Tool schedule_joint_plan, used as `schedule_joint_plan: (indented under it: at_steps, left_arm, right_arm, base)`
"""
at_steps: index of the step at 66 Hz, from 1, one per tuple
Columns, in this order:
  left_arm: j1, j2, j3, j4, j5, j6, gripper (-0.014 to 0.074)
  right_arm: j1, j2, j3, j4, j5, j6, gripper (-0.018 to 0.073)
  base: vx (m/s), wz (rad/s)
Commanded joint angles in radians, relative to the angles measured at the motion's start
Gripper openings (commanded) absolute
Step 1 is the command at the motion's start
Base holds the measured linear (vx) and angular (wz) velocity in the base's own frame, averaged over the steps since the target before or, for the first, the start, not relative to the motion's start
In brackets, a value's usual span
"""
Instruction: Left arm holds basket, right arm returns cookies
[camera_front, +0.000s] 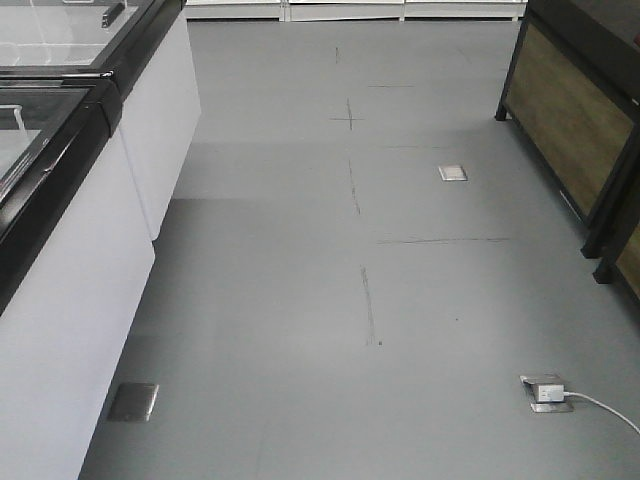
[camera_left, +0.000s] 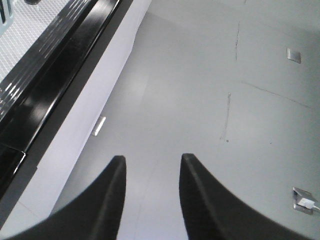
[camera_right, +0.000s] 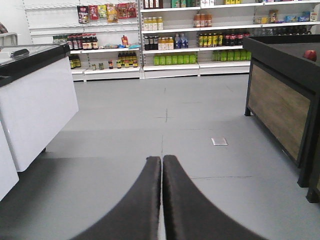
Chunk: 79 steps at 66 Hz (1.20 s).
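The long white chest freezer with black-rimmed glass lid (camera_front: 70, 270) lines the aisle's left side. Just beside it the left arm's black gripper (camera_left: 152, 160) hangs over grey floor (camera_front: 300, 300), fingers apart around nothing, probably readied for a handle. The right arm's black gripper (camera_right: 162, 159) points down the aisle, fingers pressed together, empty. Only an edge of the light blue basket shows in the left wrist view, and the navy cookie box shows in no view. Far off stand white shelves of bottles (camera_right: 175, 47); at the right a black wood-panelled display stand (camera_front: 570, 115) narrows the way.
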Motion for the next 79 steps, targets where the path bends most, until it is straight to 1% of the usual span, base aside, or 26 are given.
schedule_joint_plan:
  at_steps: [1, 4, 8, 11, 12, 18, 20, 22, 27, 29, 32, 35, 43, 46, 49, 55, 57, 61, 65, 67, 73, 79]
  left_arm:
    - [0.003, 0.06, -0.109, -0.029, 0.004, -0.021, 0.0262]
    - [0.006, 0.09, -0.144, -0.043, 0.017, -0.024, 0.0256]
    - [0.028, 0.115, -0.193, -0.1, 0.025, -0.024, 0.0246]
    - [0.057, 0.133, -0.222, -0.145, 0.033, -0.024, 0.0237]
    - [0.067, 0.137, -0.234, -0.178, 0.036, -0.022, 0.0234]
    - [0.143, 0.161, -0.274, -0.29, 0.069, -0.014, 0.0229]
    - [0.168, 0.168, -0.282, -0.339, 0.081, -0.002, 0.0229]
    - [0.196, 0.174, -0.288, -0.381, 0.093, 0.022, 0.023]
    - [0.278, 0.186, -0.298, -0.494, 0.125, 0.117, 0.0231]
    - [0.317, 0.19, -0.301, -0.533, 0.137, 0.159, 0.0233]
    - [0.375, 0.194, -0.304, -0.602, 0.156, 0.242, 0.0235]
    - [0.428, 0.194, -0.303, -0.669, 0.168, 0.298, 0.0237]
    - [0.599, 0.195, -0.303, -0.834, 0.199, 0.412, 0.0238]
    - [0.655, 0.201, -0.303, -0.916, 0.215, 0.446, 0.0238]
    - [0.726, 0.209, -0.303, -1.005, 0.241, 0.489, 0.0238]
    - [0.825, 0.235, -0.303, -1.163, 0.296, 0.576, 0.0238]
    - [0.848, 0.242, -0.303, -1.2, 0.307, 0.596, 0.024]
    - [0.888, 0.253, -0.303, -1.266, 0.315, 0.63, 0.0245]
    - [0.918, 0.262, -0.303, -1.309, 0.299, 0.649, 0.026]
    - [0.932, 0.264, -0.303, -1.325, 0.29, 0.671, 0.0274]
    - [0.962, 0.273, -0.303, -1.359, 0.265, 0.747, 0.032]
    - [0.99, 0.287, -0.303, -1.363, 0.252, 0.766, 0.0382]
  right_arm:
    - [-0.005, -0.01, -0.002, -0.003, -0.074, -0.005, -0.0008]
    - [-0.005, -0.01, -0.002, -0.003, -0.074, -0.005, -0.0008]
    - [-0.005, -0.01, -0.002, -0.003, -0.074, -0.005, -0.0008]
    - [-0.005, -0.01, -0.002, -0.003, -0.074, -0.005, -0.0008]
    - [-0.005, -0.01, -0.002, -0.003, -0.074, -0.005, -0.0008]
    - [-0.005, -0.01, -0.002, -0.003, -0.074, -0.005, -0.0008]
    - [-0.005, -0.01, -0.002, -0.003, -0.074, -0.005, -0.0008]
    - [-0.005, -0.01, -0.002, -0.003, -0.074, -0.005, -0.0008]
    - [-0.005, -0.01, -0.002, -0.003, -0.074, -0.005, -0.0008]
    - [-0.005, -0.01, -0.002, -0.003, -0.074, -0.005, -0.0008]
    - [-0.005, -0.01, -0.002, -0.003, -0.074, -0.005, -0.0008]
    - [-0.005, -0.01, -0.002, -0.003, -0.074, -0.005, -0.0008]
    - [-0.005, -0.01, -0.002, -0.003, -0.074, -0.005, -0.0008]
    - [-0.005, -0.01, -0.002, -0.003, -0.074, -0.005, -0.0008]
    - [-0.005, -0.01, -0.002, -0.003, -0.074, -0.005, -0.0008]
    - [-0.005, -0.01, -0.002, -0.003, -0.074, -0.005, -0.0008]
    - [-0.005, -0.01, -0.002, -0.003, -0.074, -0.005, -0.0008]
    - [-0.005, -0.01, -0.002, -0.003, -0.074, -0.005, -0.0008]
    - [-0.005, -0.01, -0.002, -0.003, -0.074, -0.005, -0.0008]
    - [-0.005, -0.01, -0.002, -0.003, -0.074, -0.005, -0.0008]
    - [-0.005, -0.01, -0.002, -0.003, -0.074, -0.005, -0.0008]
    - [-0.005, -0.01, -0.002, -0.003, -0.074, -0.005, -0.0008]
  base:
    - [0.0, 0.0]
    - [0.0, 0.0]
    - [0.0, 0.0]
    - [0.0, 0.0]
    - [0.0, 0.0]
    - [0.0, 0.0]
    - [0.0, 0.0]
    - [0.0, 0.0]
    - [0.0, 0.0]
    - [0.0, 0.0]
    - [0.0, 0.0]
    - [0.0, 0.0]
    - [0.0, 0.0]
    - [0.0, 0.0]
    - [0.0, 0.0]
    - [0.0, 0.0]
    - [0.0, 0.0]
    - [0.0, 0.0]
    - [0.0, 0.0]
    - [0.0, 0.0]
    - [0.0, 0.0]
    - [0.0, 0.0]
